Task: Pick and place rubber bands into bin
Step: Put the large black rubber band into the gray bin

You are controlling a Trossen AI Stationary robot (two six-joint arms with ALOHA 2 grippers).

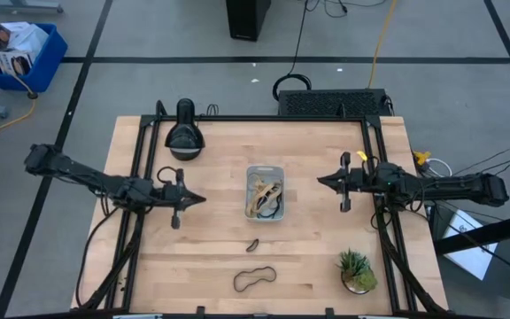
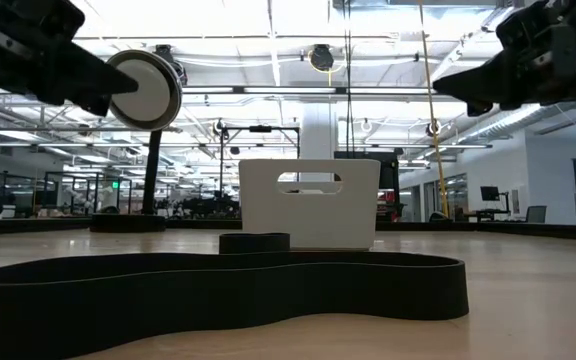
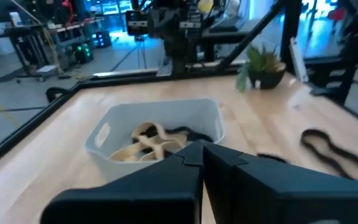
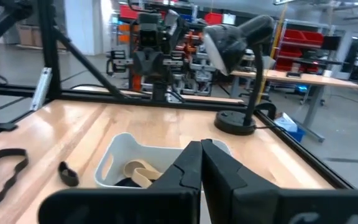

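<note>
a black desk lamp (image 1: 185,135) and a small potted plant (image 1: 357,270) stand well apart.

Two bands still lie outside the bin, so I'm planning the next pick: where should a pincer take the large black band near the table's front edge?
Come straight down on the large black wavy rubber band, pinching across one strand at its narrowed middle. It lies flat on the wooden table, with nothing touching it.

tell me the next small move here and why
Probably the left gripper should swing toward the small black band on the wood just in front of the bin and open over it. Both grippers look shut and empty, level with the bin on either side. Tan and dark bands already lie inside; a larger black loop also waits nearer the table's front edge.
</note>
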